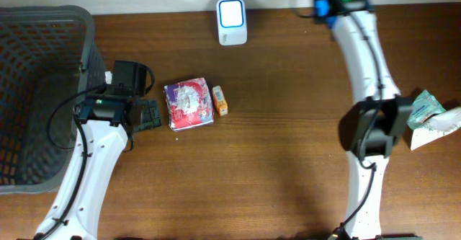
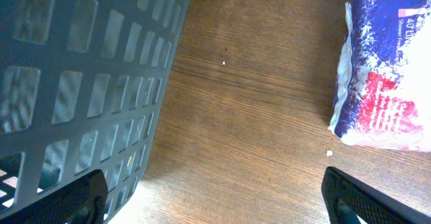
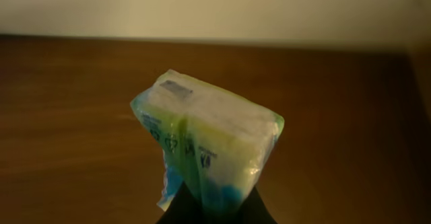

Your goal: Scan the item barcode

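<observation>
A gray basket [image 1: 43, 24] fills the left edge of the brown tabletop [image 1: 288, 161]. The left claw [image 1: 150, 114] stands released beside a blue-and-red pack [image 1: 189, 104] left of centre. A white scanner [image 1: 232, 21] sits at the far edge. At the far edge, right of centre, the right claw [image 3: 215, 210] is clenched on a green-and-white packet [image 3: 209, 143]. 1 small orange box [image 1: 220, 100] lies just beside the pack.

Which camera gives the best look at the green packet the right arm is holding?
Right wrist: the green packet fills the middle, printed labels visible, pinched at its bottom end. Overhead shows it small, at the frame's top edge, in the claw. Left wrist misses it.
</observation>
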Available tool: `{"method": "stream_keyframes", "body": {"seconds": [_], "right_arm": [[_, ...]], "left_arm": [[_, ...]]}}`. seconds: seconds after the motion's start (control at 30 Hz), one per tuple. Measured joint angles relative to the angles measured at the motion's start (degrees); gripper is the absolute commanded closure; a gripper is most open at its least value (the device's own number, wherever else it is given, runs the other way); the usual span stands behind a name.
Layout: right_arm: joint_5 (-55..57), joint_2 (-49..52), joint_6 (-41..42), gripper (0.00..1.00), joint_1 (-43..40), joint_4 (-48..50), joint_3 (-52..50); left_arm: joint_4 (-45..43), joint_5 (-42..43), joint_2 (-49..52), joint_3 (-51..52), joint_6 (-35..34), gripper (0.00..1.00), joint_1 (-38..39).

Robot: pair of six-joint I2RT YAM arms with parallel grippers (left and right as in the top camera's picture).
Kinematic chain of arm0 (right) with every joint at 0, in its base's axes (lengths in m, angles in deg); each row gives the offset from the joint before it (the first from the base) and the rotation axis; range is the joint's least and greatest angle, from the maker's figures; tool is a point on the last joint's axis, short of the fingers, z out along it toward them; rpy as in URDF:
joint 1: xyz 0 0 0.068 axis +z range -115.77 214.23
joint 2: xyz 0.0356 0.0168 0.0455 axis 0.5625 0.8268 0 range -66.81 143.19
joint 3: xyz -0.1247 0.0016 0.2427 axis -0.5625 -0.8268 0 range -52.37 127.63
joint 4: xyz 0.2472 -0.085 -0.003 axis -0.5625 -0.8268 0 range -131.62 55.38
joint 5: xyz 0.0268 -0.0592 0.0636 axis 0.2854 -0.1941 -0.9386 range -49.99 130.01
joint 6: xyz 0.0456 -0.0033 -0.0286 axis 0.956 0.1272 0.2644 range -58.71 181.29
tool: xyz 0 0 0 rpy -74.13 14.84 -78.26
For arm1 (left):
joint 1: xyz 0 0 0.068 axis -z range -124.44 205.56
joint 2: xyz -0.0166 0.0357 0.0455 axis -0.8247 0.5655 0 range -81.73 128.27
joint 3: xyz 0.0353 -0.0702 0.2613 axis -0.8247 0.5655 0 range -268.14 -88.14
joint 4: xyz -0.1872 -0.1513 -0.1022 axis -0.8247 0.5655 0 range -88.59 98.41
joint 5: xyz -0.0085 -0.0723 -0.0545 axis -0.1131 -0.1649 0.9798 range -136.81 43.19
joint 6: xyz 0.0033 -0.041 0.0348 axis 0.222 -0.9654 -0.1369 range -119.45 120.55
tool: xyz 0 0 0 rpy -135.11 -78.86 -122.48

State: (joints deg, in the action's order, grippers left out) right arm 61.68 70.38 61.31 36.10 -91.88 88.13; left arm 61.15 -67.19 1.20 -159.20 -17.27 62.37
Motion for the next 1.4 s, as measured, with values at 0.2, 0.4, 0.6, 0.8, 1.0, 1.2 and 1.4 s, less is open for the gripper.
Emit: {"method": "stream_keyframes", "body": {"seconds": [0.2,0.4,0.6,0.8,1.0,1.2,1.4], "right_arm": [[-1.9,0.1,5.3,0.96,-14.1,-22.1,-0.3],[-16.0,1.6,11.0,0.96,-27.1,-28.2,-0.3],[-19.0,2.1,11.9,0.96,-29.4,-25.1,-6.3],[-19.3,2.7,12.1,0.23,-31.0,-22.2,-11.7],[-19.9,2.6,12.1,0.01,-30.9,-31.5,-0.8],[-44.3,2.2,10.3,0.01,-27.3,-39.3,5.7],[-55.0,2.2,-1.0,0.01,-8.0,-38.8,4.3]], "left_arm": [[-0.1,0.0,0.0,0.0,0.0,0.01,0.0],[-0.1,0.0,0.0,0.0,0.0,0.01,0.0],[-0.1,0.0,0.0,0.0,0.0,0.01,0.0],[-0.1,0.0,0.0,0.0,0.0,0.01,0.0],[0.0,0.0,0.0,0.0,0.0,0.01,0.0],[0.0,0.0,0.0,0.0,0.0,0.01,0.0],[0.0,0.0,0.0,0.0,0.0,0.01,0.0]]}}
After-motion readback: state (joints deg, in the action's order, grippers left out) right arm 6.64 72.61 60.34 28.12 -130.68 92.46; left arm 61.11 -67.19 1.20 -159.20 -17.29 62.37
